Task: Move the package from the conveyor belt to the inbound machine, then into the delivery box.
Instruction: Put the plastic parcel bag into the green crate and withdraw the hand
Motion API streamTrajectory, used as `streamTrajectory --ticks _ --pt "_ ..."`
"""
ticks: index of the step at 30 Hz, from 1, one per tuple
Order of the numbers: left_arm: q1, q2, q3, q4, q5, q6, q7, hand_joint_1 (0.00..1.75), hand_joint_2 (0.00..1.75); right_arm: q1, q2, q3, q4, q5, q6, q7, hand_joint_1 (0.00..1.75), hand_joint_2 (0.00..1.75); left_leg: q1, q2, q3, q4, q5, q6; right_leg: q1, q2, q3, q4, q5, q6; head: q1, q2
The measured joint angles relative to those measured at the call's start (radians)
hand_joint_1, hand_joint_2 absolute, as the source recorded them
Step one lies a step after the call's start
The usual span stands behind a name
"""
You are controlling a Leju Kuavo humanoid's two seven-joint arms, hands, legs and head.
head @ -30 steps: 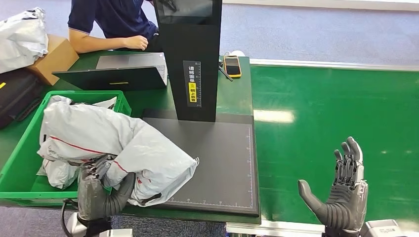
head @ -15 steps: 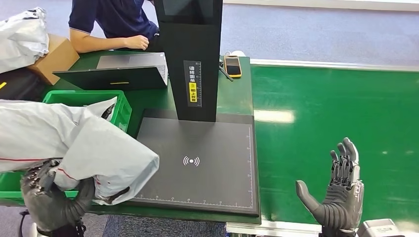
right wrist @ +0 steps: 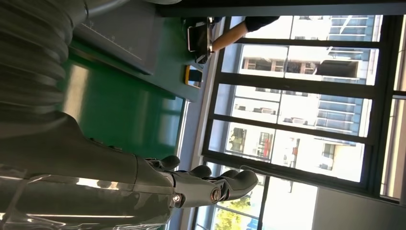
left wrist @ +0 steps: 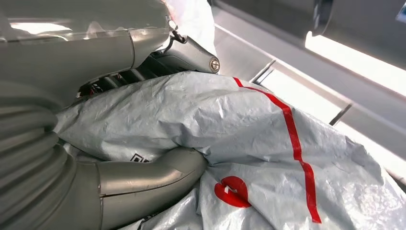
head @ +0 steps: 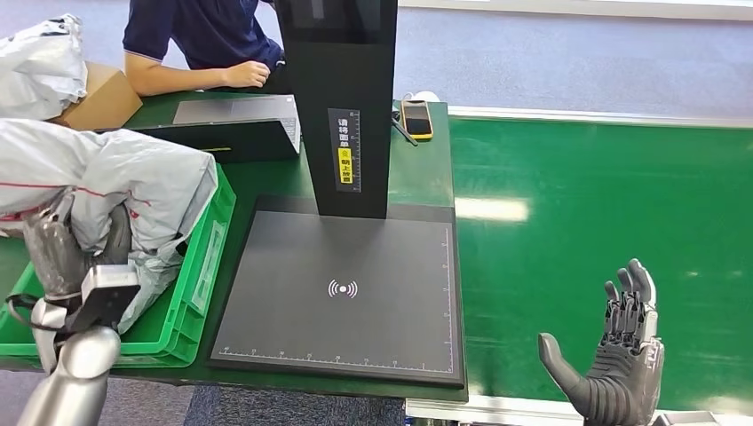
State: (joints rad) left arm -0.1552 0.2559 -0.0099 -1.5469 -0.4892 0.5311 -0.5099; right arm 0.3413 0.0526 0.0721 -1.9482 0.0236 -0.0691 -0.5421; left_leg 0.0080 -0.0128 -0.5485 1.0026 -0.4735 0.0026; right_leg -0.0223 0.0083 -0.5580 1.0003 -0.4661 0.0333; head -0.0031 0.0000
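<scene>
Grey poly package (head: 107, 182) was gripped by left hand (head: 62, 253) above green delivery box (head: 191, 293), far left | right hand (head: 617, 373) was held open, empty | step judged: final drop | lowering and release needed.

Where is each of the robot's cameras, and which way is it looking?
Head view: high on the robot, looking forward and down at the black inbound machine, green conveyor belt and green crate; both arms show.
Left wrist view: behind the left hand, which holds the grey package.
Right wrist view: behind the right hand, facing across the belt toward windows.
Shared: the head view also shows the package, left hand and right hand.
</scene>
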Motion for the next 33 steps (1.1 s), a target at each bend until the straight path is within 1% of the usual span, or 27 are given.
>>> streamTrajectory --ticks 4,7,11,15,16,18,19,20,22,33 --pt "-0.125 0.033 0.002 0.167 0.035 -0.033 0.005 1.75 1.75 0.001 -0.009 0.012 0.000 -0.003 -0.030 -0.002 0.00 1.75 0.000 0.001 0.000 0.000 0.000 0.000 0.000 0.001 -0.001 0.000 0.001 -0.001 0.000 0.000" --pt "-0.190 0.051 0.000 0.262 0.029 -0.064 0.048 1.75 1.75 0.008 -0.016 0.018 -0.002 -0.006 -0.049 -0.002 0.00 1.75 0.000 0.001 0.000 0.000 0.000 0.000 0.000 0.001 -0.001 0.000 0.001 -0.001 0.000 0.000" --pt "-0.243 0.071 -0.006 0.356 0.006 -0.094 0.116 1.75 1.75 0.023 -0.021 0.021 -0.003 -0.014 -0.064 -0.007 0.00 1.75 0.000 0.002 -0.002 0.000 0.000 0.000 0.000 0.001 -0.002 0.000 0.001 -0.001 0.000 0.000" --pt "-0.281 0.089 -0.012 0.421 -0.017 -0.117 0.170 1.75 1.75 0.028 -0.025 0.022 -0.003 -0.018 -0.069 -0.014 0.00 1.75 0.000 0.002 -0.002 0.000 0.000 0.000 0.000 0.001 -0.003 0.000 0.001 -0.001 0.000 0.000" --pt "-0.288 0.094 -0.013 0.434 -0.025 -0.125 0.183 1.69 1.75 0.028 -0.025 0.022 -0.003 -0.019 -0.070 -0.014 0.00 1.75 0.000 0.002 -0.002 0.000 0.000 0.000 0.000 0.001 -0.003 0.000 0.001 -0.001 0.000 0.000" --pt "-0.299 0.102 -0.018 0.457 -0.039 -0.141 0.206 0.93 1.75 0.028 -0.025 0.022 -0.003 -0.020 -0.070 -0.016 0.00 1.75 0.000 0.002 -0.002 0.000 0.000 0.000 0.000 0.001 -0.003 0.000 0.001 -0.001 0.000 0.000" --pt "-0.304 0.106 -0.021 0.465 -0.046 -0.150 0.215 0.49 1.75 0.028 -0.025 0.022 -0.003 -0.021 -0.070 -0.016 0.00 1.75 0.000 0.002 -0.002 0.000 0.000 0.000 0.000 0.001 -0.003 0.000 0.001 -0.001 0.000 0.000" --pt "-0.307 0.109 -0.025 0.473 -0.052 -0.157 0.224 0.10 1.75 0.028 -0.025 0.022 -0.003 -0.021 -0.070 -0.016 0.00 1.75 0.000 0.002 -0.002 0.000 0.000 0.000 0.000 0.001 -0.003 0.000 0.001 -0.001 0.000 0.000" --pt "-0.313 0.114 -0.033 0.485 -0.062 -0.167 0.238 0.00 1.75 0.028 -0.025 0.022 -0.003 -0.021 -0.070 -0.016 0.00 1.75 0.000 0.002 -0.002 0.000 0.000 0.000 0.000 0.001 -0.003 0.000 0.001 -0.001 0.000 0.000" --pt "-0.317 0.118 -0.061 0.501 -0.074 -0.152 0.249 0.00 1.75 0.027 -0.025 0.022 -0.003 -0.021 -0.062 -0.012 0.00 1.75 0.000 0.002 -0.003 0.000 0.000 0.000 0.000 0.001 -0.003 0.000 0.001 -0.001 0.000 0.000"
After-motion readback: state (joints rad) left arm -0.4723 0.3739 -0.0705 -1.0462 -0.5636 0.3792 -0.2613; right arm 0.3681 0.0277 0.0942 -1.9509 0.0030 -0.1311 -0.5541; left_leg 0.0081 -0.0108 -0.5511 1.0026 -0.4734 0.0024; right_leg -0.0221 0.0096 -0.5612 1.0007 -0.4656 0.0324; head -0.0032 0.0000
